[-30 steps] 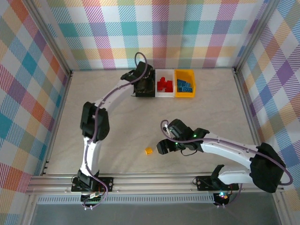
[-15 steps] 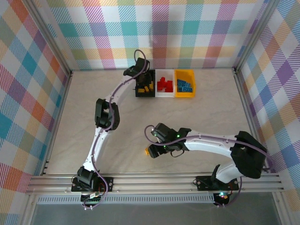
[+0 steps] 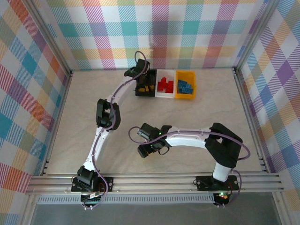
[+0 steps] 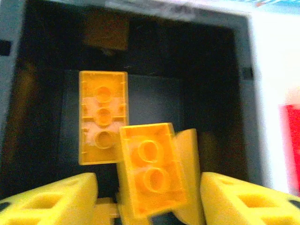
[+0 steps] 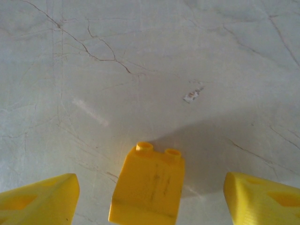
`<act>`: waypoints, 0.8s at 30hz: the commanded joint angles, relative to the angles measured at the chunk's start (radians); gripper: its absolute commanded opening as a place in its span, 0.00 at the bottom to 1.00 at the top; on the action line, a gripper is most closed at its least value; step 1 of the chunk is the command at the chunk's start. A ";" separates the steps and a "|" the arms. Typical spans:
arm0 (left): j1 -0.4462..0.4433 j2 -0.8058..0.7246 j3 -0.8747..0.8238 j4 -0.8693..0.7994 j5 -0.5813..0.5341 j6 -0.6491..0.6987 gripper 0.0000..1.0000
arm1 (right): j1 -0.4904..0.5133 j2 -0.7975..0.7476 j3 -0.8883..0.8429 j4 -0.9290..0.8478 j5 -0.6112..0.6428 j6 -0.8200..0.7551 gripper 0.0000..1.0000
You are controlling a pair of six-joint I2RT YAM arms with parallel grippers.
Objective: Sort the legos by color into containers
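**Top external view.** At the far side of the table point(image 3: 220, 122), three smooth rectangular moulded tubs stand joined in a row.
- The black bin point(image 3: 145, 95) is leftmost.
- The white bin point(image 3: 164, 94) is in the middle and holds red bricks point(image 3: 164, 85).
- The yellow-orange bin point(image 3: 184, 96) is rightmost and holds blue bricks point(image 3: 186, 86).

The left gripper point(image 3: 143, 82) hangs over the black bin. The right gripper point(image 3: 146, 151) sits low over the near middle of the table, well apart from the bins.

**Left wrist view.** The left claw is spread wide. The left fingers point(image 4: 51, 201) are blunt yellow wedges with recessed pockets. Glossy yellow-orange bricks lie inside the dark, straight-walled black bin.
- A long brick point(image 4: 103, 122) lies flat with its hollow underside up, showing three round tubes.
- A short brick point(image 4: 151, 176) is blurred and tilted, with two tubes showing. It sits between the fingers and touches neither. Whether it rests on the bin floor cannot be told.

**Right wrist view.** The right claw is likewise apart, with the right fingers point(image 5: 40, 201) at the lower corners. Between them, touching neither, a two-stud brick point(image 5: 147, 190) sits on the table. Its round studs are at the end away from the camera, and its broad face is faintly scuffed. The table surface is pale and matt, crossed by thin dark veins like marble
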 commanded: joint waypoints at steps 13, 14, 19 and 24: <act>0.004 -0.321 -0.117 -0.163 0.029 0.020 0.82 | 0.019 0.102 0.054 -0.028 0.070 -0.008 0.55; 0.005 -0.370 -0.178 -0.148 0.025 0.018 0.83 | 0.019 0.110 0.062 -0.029 0.077 -0.008 0.51; 0.005 -0.611 -0.458 -0.101 0.002 0.002 0.86 | 0.021 0.114 0.086 -0.049 0.103 -0.008 0.40; 0.007 -0.874 -0.699 -0.115 -0.024 -0.007 0.91 | 0.002 0.056 0.098 -0.064 0.145 -0.034 0.37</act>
